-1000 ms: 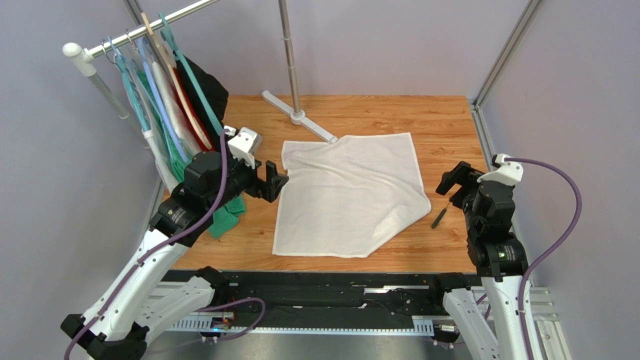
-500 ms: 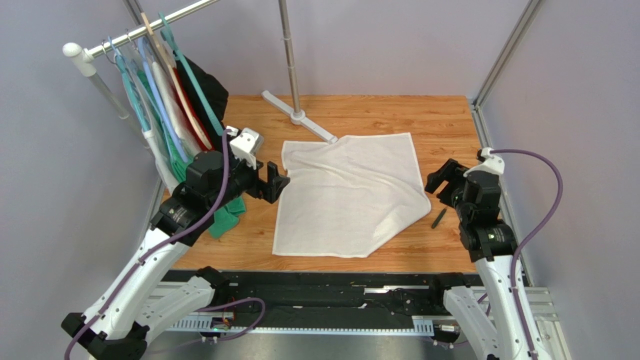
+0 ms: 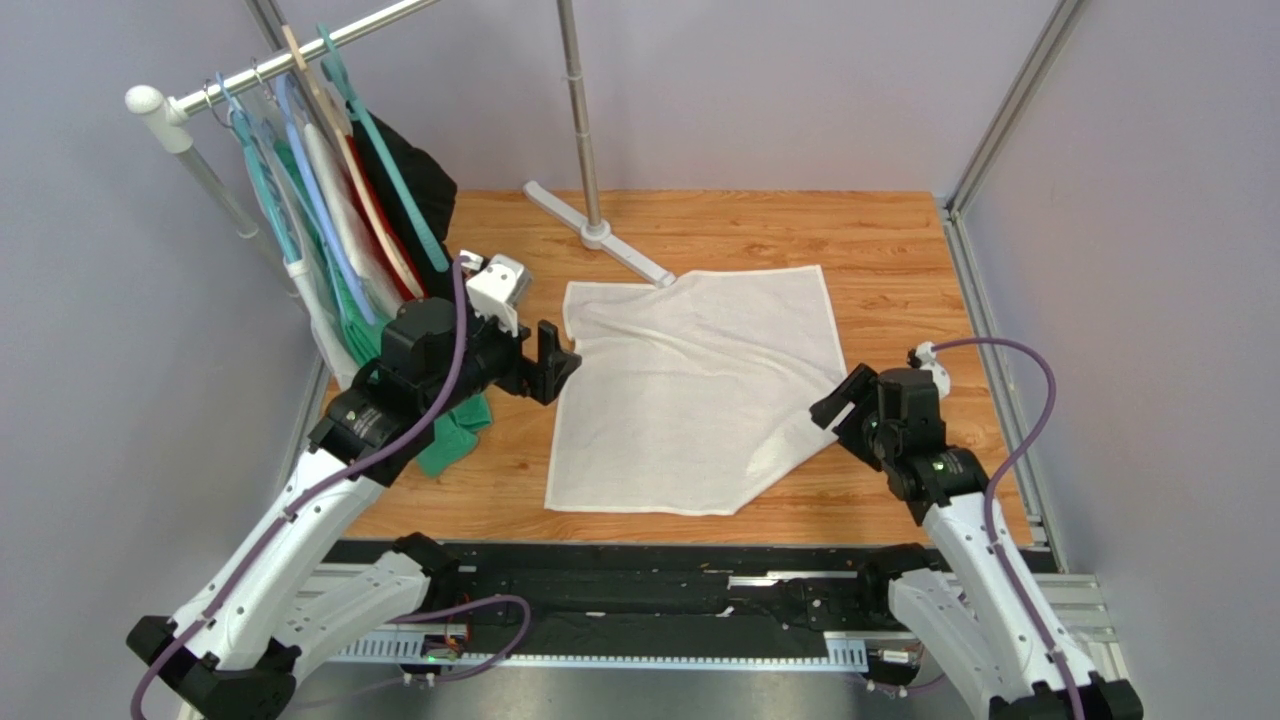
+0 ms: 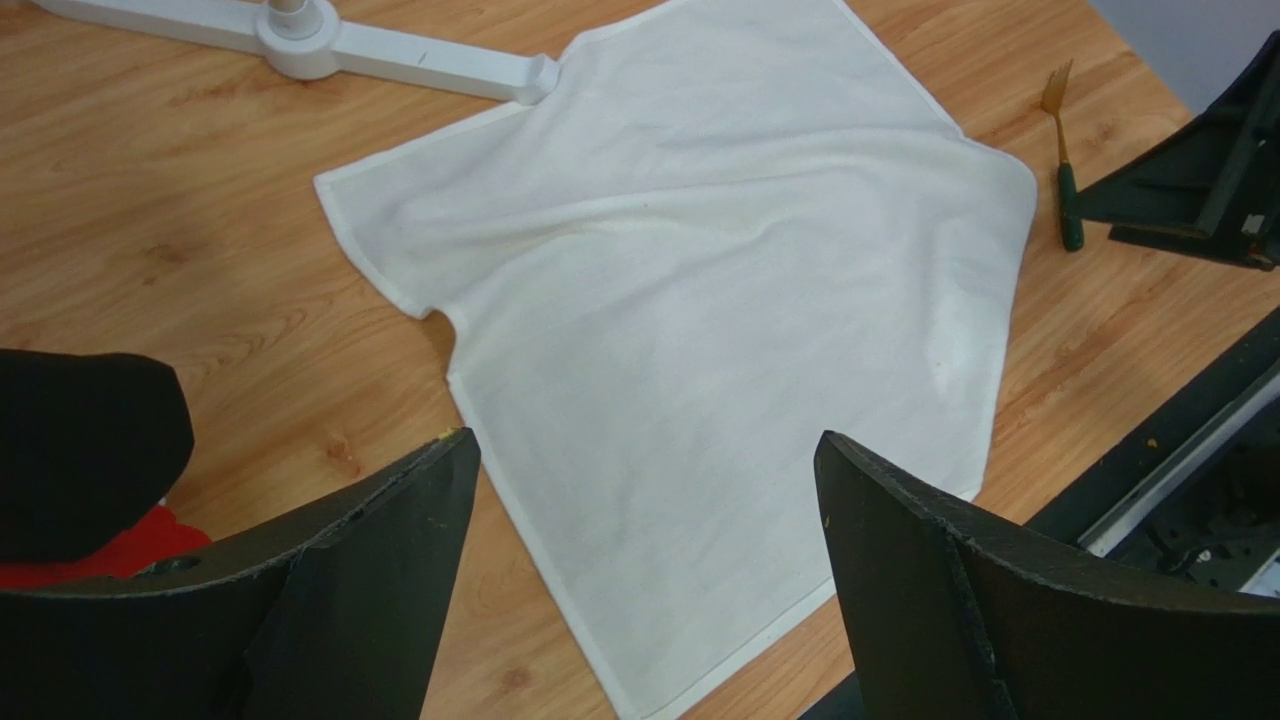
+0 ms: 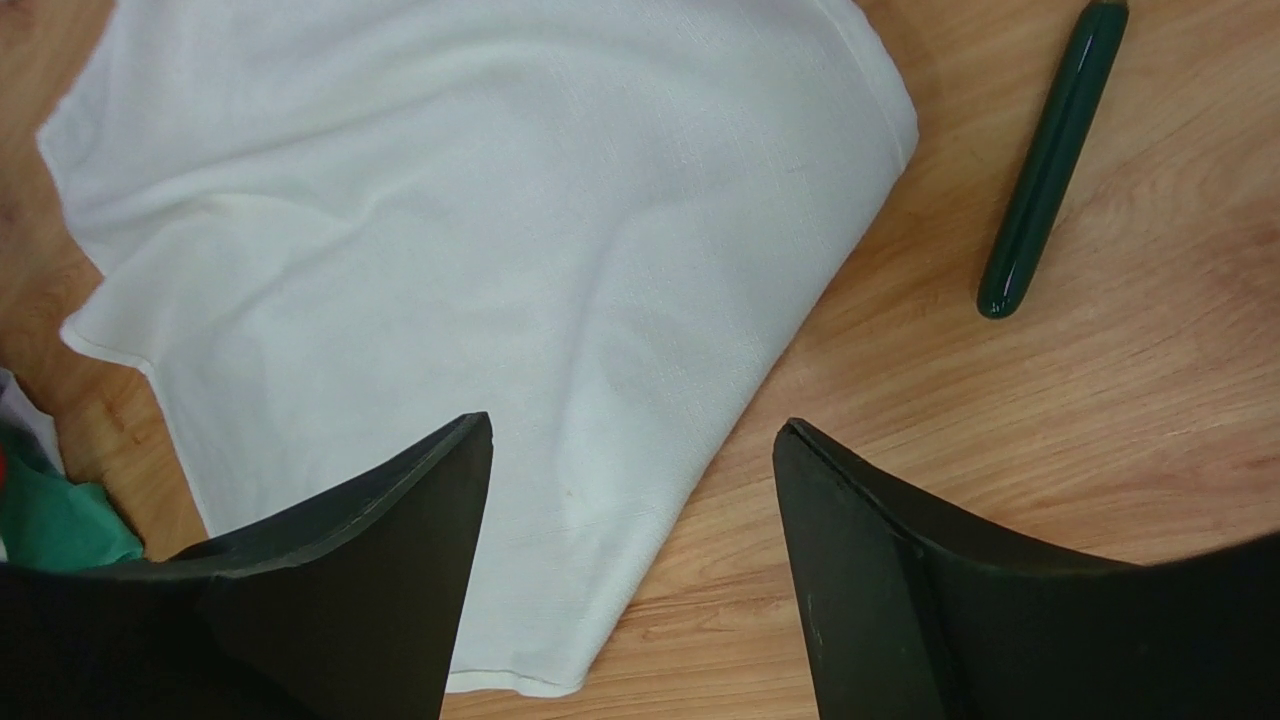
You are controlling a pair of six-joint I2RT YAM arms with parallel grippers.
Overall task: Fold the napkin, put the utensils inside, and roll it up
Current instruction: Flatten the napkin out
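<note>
Folding step, not yet begun: left pincer (image 3: 553,365) and right pincer (image 3: 837,413) hang released beside the napkin (image 3: 699,390); next, probably pinch its edges.

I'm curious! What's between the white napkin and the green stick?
Just bare wooden table between napkin and stick, per the right wrist view.
</note>
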